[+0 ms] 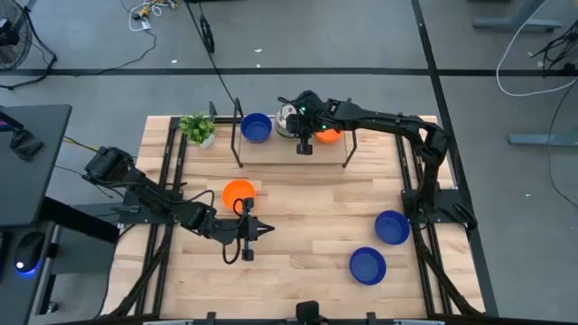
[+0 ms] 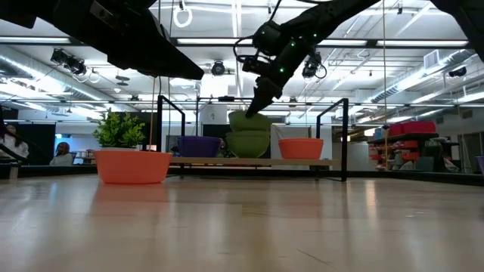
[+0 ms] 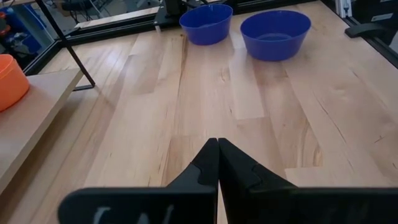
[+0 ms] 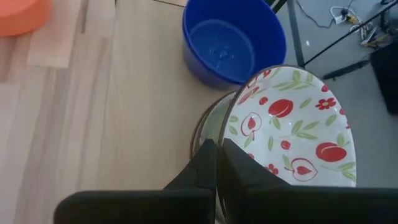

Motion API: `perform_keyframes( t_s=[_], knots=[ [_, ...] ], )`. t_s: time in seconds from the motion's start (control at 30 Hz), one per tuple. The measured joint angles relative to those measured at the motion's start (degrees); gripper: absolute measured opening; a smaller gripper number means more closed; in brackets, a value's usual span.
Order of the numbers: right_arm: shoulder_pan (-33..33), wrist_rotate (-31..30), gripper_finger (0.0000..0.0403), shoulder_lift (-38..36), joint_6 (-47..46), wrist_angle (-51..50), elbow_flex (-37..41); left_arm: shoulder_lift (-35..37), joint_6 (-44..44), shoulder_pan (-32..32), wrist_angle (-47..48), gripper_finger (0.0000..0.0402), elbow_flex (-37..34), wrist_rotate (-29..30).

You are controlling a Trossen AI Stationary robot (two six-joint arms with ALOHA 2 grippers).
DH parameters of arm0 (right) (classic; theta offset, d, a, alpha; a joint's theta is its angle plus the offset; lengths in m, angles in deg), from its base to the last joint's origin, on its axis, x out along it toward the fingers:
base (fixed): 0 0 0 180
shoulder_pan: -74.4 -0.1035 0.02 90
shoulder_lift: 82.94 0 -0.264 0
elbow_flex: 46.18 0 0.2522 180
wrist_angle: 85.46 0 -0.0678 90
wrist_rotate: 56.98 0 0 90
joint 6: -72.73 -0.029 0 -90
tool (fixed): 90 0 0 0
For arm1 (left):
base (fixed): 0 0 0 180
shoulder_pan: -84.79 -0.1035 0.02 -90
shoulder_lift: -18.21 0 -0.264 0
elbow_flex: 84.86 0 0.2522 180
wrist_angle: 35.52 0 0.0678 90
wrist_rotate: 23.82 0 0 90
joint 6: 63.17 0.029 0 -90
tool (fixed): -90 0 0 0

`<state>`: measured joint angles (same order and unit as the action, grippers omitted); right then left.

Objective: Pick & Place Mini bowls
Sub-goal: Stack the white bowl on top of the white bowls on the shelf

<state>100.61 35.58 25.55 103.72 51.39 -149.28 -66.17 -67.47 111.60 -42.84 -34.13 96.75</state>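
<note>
On a low wooden shelf (image 1: 271,153) at the table's far side stand a blue mini bowl (image 1: 256,127), a white bowl with red fruit pattern (image 4: 292,124) and an orange bowl (image 1: 330,136). The patterned bowl (image 1: 287,116) sits tilted on another bowl (image 2: 248,143) beneath it. My right gripper (image 4: 217,152) is shut on its rim. An orange bowl (image 1: 238,192) and two blue bowls (image 1: 392,227) (image 1: 368,265) rest on the table. My left gripper (image 1: 260,227) is shut and waits low over the table, just near of that orange bowl. My right gripper pinches the patterned bowl's rim (image 4: 229,127) on the near side, one finger inside and one outside. The fingers come slanting down from above (image 2: 261,102). The bowl is tilted, its lower part still on the bowl beneath.
A small green potted plant (image 1: 197,128) stands at the table's far left corner. The shelf's black metal posts (image 1: 238,135) (image 1: 348,149) rise at both ends. Bare wood lies open in the table's middle (image 1: 316,208).
</note>
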Motion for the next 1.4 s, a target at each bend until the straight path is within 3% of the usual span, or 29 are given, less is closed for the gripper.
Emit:
perform_keyframes(
  t_s=[0.73, 1.4],
  knots=[
    [0.1, -0.4, 0.0011, 2.6, -0.5, 1.2, 0.0, 0.0, 0.0, 0.0, 0.0, 0.0005, 0.0, -0.3],
    [0.0, -2.0, 0.0111, 2.1, -2.0, 0.8, 0.0, 0.0, 0.0, 0.0, 0.1, 0.0005, 0.0, -0.2]
  ],
)
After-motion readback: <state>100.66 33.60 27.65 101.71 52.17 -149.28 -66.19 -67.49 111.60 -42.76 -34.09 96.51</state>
